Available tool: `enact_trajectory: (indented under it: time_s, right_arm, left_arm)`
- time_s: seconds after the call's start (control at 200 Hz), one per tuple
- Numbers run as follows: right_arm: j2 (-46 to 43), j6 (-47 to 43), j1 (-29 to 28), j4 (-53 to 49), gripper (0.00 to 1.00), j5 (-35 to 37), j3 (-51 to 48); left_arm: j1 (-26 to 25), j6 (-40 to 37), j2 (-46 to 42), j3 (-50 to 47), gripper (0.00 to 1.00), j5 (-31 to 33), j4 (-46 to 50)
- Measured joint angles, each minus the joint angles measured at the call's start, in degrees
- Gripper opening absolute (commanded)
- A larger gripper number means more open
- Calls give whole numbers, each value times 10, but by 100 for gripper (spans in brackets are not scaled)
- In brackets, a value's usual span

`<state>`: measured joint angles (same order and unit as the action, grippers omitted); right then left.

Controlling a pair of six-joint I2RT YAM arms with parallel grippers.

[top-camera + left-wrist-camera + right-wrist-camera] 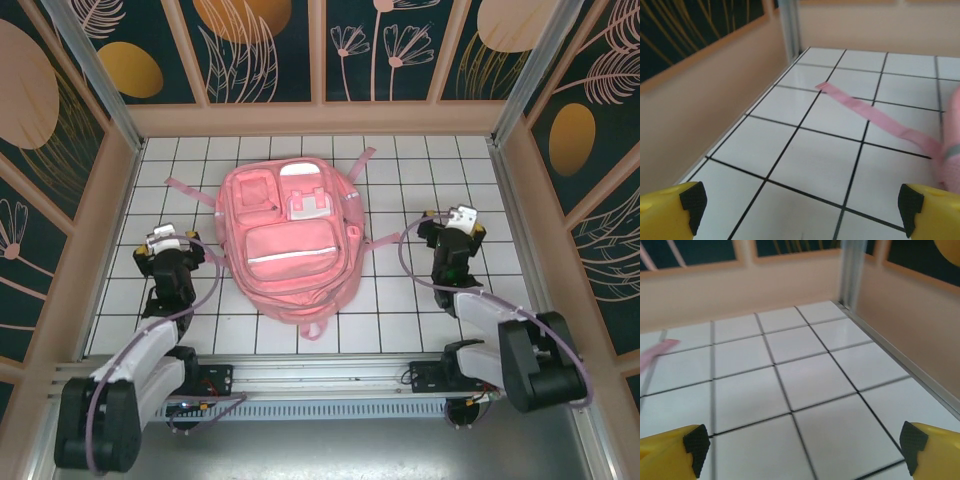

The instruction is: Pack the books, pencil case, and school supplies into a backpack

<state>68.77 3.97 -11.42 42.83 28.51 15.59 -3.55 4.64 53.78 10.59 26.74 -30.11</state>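
Observation:
The large pink backpack (292, 240) lies flat in the middle of the tiled table, front pockets up, white buckle (308, 206) near its top. The books, the pencil case and the school supplies are out of view. My left gripper (162, 238) stands left of the backpack, apart from it; in the left wrist view the left gripper (802, 202) is open over bare tile, with a pink strap (875, 115) ahead and the backpack's edge (952, 150) at right. My right gripper (462, 218) stands right of the backpack. In the right wrist view the right gripper (802, 445) is open and empty.
Peach side walls (118, 200) and an aluminium post (790, 27) close the table in on three sides. A metal rail (330, 375) carrying the arm bases runs along the near edge. Loose pink straps (190, 190) trail from the backpack's corners.

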Motion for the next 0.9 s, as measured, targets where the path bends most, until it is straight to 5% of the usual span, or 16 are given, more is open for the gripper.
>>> enact_trajectory:
  time_s: [0.455,0.901]
  right_arm:
    - [185,-6,131,304,99,-159,-76]
    - [190,-17,118,294,99,-211,-38]
  left_arm:
    - [42,15,317,-11,99,-151,-407]
    - [43,7,336,23,99,-209,-410]
